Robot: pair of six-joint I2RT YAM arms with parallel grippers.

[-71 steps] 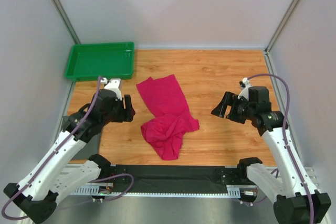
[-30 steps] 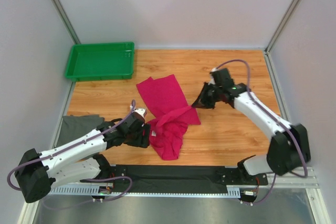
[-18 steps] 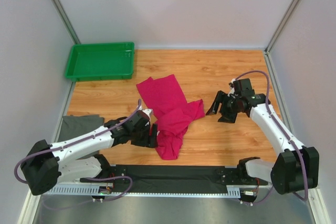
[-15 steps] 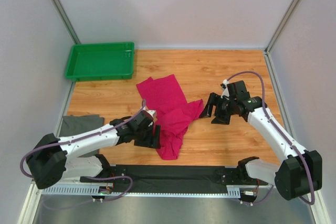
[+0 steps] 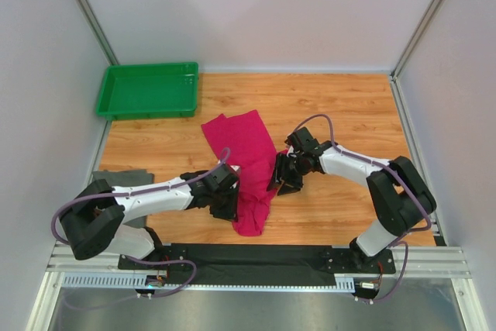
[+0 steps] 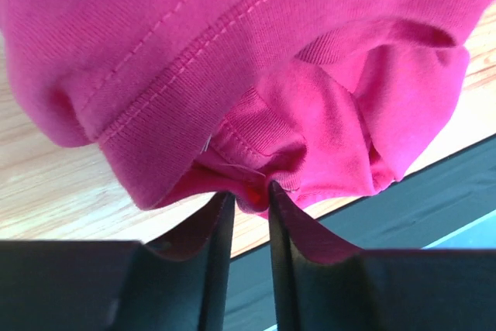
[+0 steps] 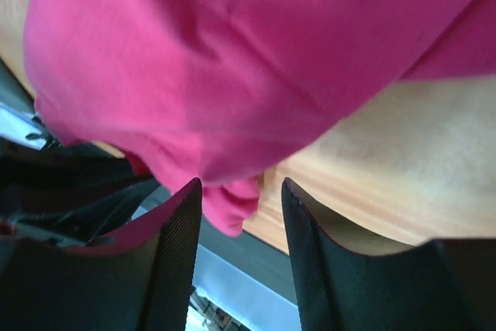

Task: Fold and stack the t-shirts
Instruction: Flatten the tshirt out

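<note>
Left gripper (image 6: 246, 195): pinches a bunched t-shirt (image 5: 246, 149) fold.
Right gripper (image 7: 236, 191): jaws apart around the shirt's edge.
Risk: several layers caught; spreading may twist the cloth.

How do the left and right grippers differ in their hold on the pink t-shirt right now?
The left gripper has jaws nearly together, pinching a bunched fold of the t-shirt; the right gripper has jaws wider apart, a fabric tip loose between them. The left gripper is at the t-shirt's left edge, the right gripper at its right edge. Both are down at the same t-shirt.
</note>
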